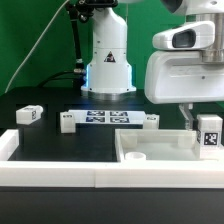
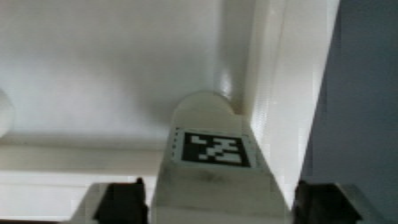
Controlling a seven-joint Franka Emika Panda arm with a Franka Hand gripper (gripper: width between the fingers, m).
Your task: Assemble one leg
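Note:
My gripper [image 1: 207, 124] is at the exterior view's right, closing on a white leg [image 1: 210, 136] with a black-and-white tag facing the camera. The leg stands upright in the right corner of the big white panel [image 1: 160, 143]. In the wrist view the leg [image 2: 217, 155] sits between the two black fingers [image 2: 119, 202], pointing down at the panel [image 2: 107, 100] close to its edge. A corner hole [image 1: 135, 157] shows at the panel's front left. Three more legs lie on the table: one at the far left [image 1: 28, 115], one left of centre [image 1: 67, 123], one behind the panel [image 1: 150, 120].
The marker board [image 1: 105, 118] lies in front of the robot base [image 1: 108, 65]. A raised white border [image 1: 60, 172] runs along the front of the work area. The dark table shows beside the panel's edge in the wrist view [image 2: 365, 100].

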